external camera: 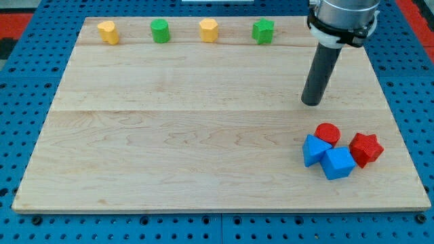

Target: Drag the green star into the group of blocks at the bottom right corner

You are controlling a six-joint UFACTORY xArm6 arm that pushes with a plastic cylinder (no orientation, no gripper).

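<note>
Star: green star (263, 31) is parked at the view's top, last on the right in a row of four blocks along the board's far edge, sitting flat and touched by nothing.

Tip: my tip (312, 103) is planted on the wood well below and to the right of the green star, clearly apart from it, roughly between the star and the bottom-right group.

Jaws: none to be seen here, just a straight dark rod, so open or closed can't be told.

Row mates: going left from the star, a yellow block (209, 30), a green cylinder (160, 31) and another yellow block (108, 32) are lined up, evenly spaced and not touching.

Group: near the view's bottom right, a red cylinder (328, 133), a red star (366, 149), a blue cube (338, 163) and a second blue block (314, 150) are huddled together, neighbours touching or just about.

Gap: the group is found just below my tip, apart from it, and well apart from the green star.

Board: a pale wooden board (169, 149) is laid over a blue perforated table (20, 122).
</note>
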